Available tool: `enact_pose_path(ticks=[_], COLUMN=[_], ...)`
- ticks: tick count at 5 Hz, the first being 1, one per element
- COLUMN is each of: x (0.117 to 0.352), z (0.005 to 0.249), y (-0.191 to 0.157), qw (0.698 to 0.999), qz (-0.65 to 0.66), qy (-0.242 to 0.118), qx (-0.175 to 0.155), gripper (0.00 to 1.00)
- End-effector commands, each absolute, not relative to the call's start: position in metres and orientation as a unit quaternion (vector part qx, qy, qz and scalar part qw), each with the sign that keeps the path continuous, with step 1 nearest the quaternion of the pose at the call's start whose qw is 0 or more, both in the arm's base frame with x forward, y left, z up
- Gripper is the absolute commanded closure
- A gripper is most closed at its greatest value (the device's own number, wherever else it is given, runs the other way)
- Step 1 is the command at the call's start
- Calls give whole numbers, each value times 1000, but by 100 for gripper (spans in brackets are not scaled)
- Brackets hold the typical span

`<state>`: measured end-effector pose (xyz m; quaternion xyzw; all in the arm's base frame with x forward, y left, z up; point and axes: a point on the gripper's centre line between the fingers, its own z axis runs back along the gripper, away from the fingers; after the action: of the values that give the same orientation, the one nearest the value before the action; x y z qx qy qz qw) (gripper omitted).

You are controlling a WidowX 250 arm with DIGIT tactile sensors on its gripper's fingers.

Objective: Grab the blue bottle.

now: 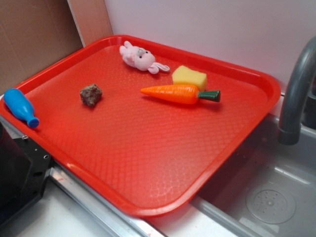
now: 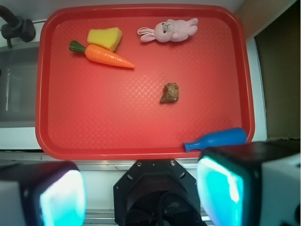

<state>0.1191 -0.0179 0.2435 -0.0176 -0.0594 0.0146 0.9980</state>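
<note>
A wide red tray (image 1: 148, 163) fills most of both views, resting partly over a grey sink (image 1: 271, 197) whose dark faucet (image 1: 296, 89) curves up at one side. In the wrist view the gripper (image 2: 141, 193) sits low at the frame's bottom edge, off the tray, its two glowing fingers (image 2: 221, 186) spread well apart with nothing between them. On the tray, a toy carrot (image 1: 180, 93) lies on its side, touching or just beside a yellow sponge-like block (image 1: 189, 77). A pink plush rabbit (image 1: 140, 58) lies near the far rim. The blue bottle (image 1: 19, 107) lies on its side against the tray's rim at one corner, well apart from the other things. A small brown lump (image 1: 91, 94) sits alone nearer the middle.
</note>
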Motion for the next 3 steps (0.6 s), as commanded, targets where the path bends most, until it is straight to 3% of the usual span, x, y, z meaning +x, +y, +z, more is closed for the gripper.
enact_pose_path(ticks=[1,2,3], x=[119,126,147], z=[244,201,165], y=[-18,32,82], qw=[998,990,963], qz=[15,136,260], qy=[-59,-13,-55], qx=[-18,23,48], gripper=[0,0,0])
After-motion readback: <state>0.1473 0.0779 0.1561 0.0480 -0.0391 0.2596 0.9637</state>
